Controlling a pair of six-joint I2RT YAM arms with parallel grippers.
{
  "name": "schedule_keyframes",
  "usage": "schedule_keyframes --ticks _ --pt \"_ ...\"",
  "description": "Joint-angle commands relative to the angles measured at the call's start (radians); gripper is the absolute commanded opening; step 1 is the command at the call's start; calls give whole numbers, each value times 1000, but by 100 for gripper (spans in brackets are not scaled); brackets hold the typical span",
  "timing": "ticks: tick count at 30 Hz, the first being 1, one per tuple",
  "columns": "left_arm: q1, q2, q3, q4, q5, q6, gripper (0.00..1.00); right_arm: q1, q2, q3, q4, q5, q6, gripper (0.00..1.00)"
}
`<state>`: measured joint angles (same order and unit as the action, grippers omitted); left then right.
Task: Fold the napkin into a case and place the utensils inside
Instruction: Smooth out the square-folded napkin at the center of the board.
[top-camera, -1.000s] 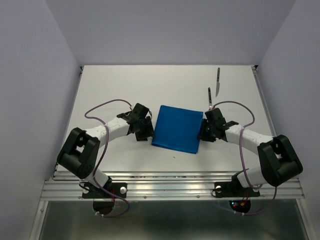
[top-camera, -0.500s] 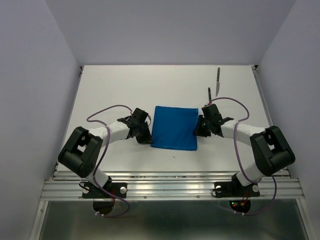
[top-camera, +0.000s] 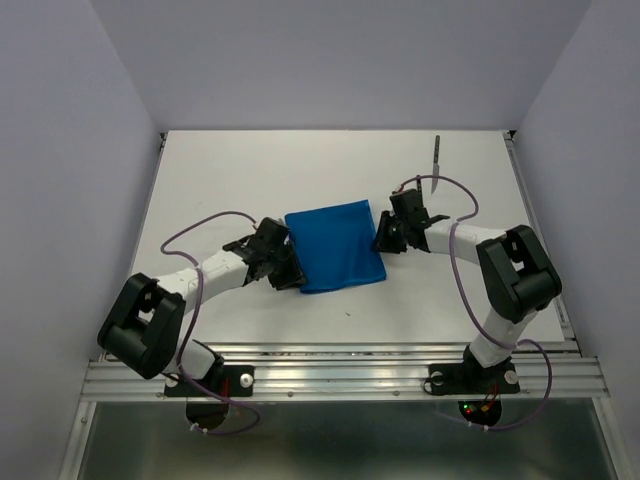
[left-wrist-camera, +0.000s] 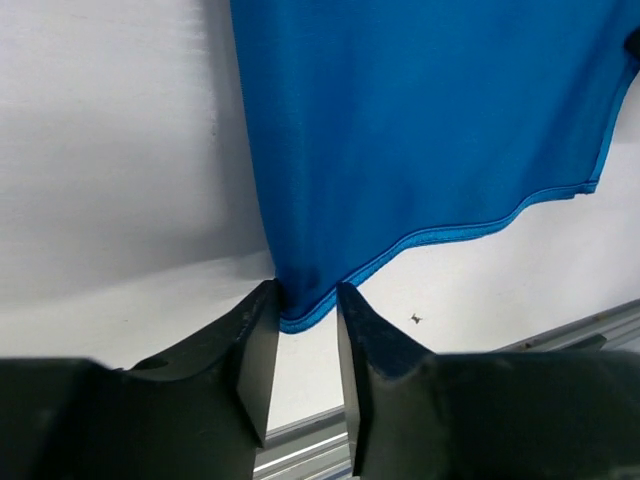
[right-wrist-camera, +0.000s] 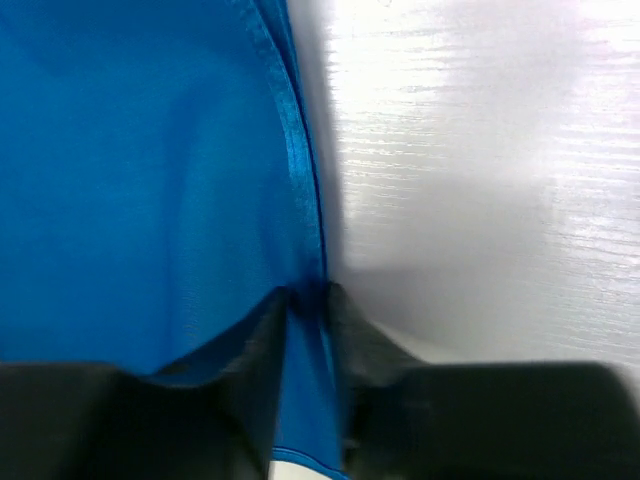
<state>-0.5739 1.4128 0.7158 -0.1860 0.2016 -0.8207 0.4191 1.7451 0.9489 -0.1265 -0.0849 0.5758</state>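
Napkin (top-camera: 335, 245) sits roughly mid-table, lying mostly flat and a bit skewed on the white table (top-camera: 220, 170). The left gripper (top-camera: 288, 272) is down at the cloth's 7 o'clock corner. In the left wrist view its fingers (left-wrist-camera: 255, 350) are open right at the hemmed corner tip. The right gripper (top-camera: 384, 236) is at the 3 o'clock edge, and its wrist cam shows it slightly open at the hem there too. The knife (top-camera: 436, 165) lies well apart from the napkin, off toward 1 o'clock near the far right of the table.
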Motion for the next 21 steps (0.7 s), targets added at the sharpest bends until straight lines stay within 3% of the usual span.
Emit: schedule_keyframes --ticks 1,3,11,15,21 --pt "3 -54 51 -73 -54 2 41 -2 2 30 -91 72 -54 35" --pt "8 -61 94 -107 -82 17 43 -2 -28 40 -119 112 -70 42" --pt "91 21 250 -138 -117 92 43 -2 -55 131 -156 128 -76 46" --pt "155 132 355 -112 -114 117 37 -2 10 220 -162 100 -71 34" --pt "215 323 491 -105 -99 137 26 9 120 388 -171 53 -73 26"
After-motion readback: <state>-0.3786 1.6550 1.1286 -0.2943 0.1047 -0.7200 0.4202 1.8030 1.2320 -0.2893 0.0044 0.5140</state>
